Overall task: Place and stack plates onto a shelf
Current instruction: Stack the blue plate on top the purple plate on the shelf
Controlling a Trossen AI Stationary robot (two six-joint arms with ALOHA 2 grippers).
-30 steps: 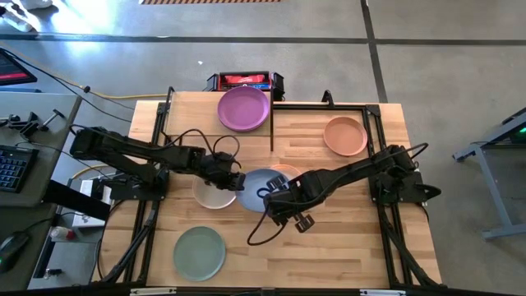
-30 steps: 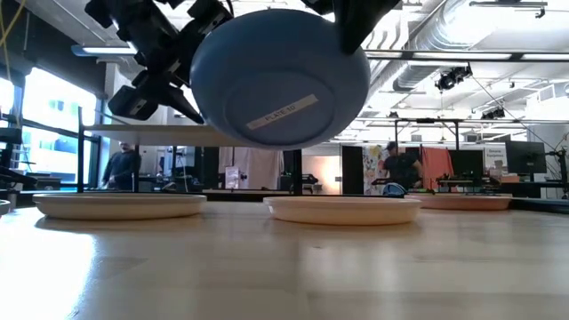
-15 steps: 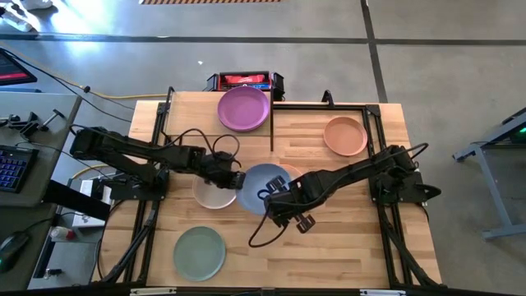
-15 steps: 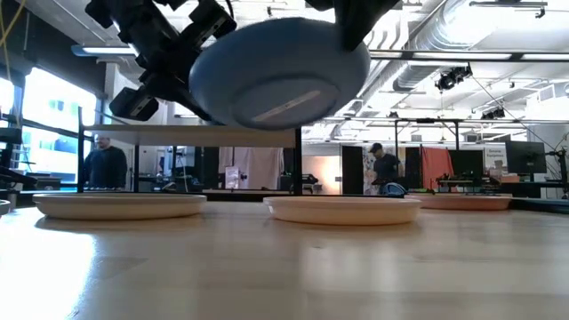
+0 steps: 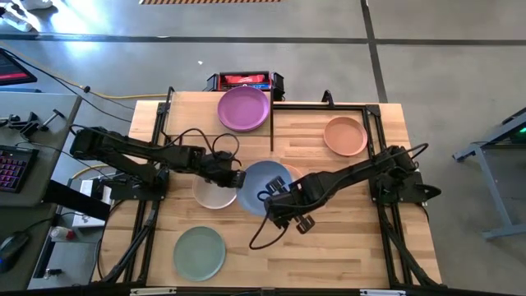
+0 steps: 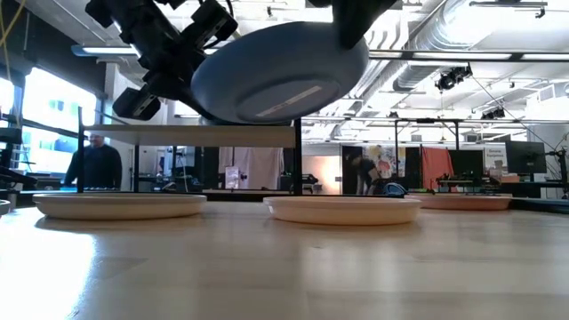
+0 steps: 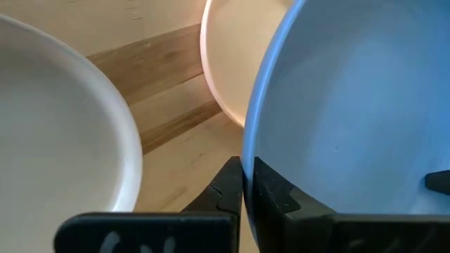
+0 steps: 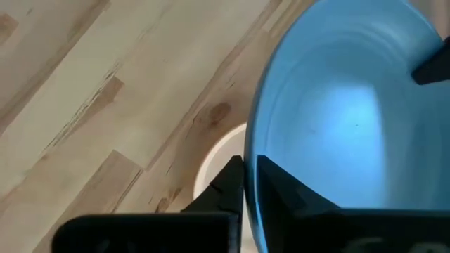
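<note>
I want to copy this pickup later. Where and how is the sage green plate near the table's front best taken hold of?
Grip the sage green plate by its thin raised rim, jaws closing across the edge, one inside and one outside. It lies flat and alone on the table, so any side is free; coming from the left arm's side looks easiest, probably, since the plate sits on that half.
</note>
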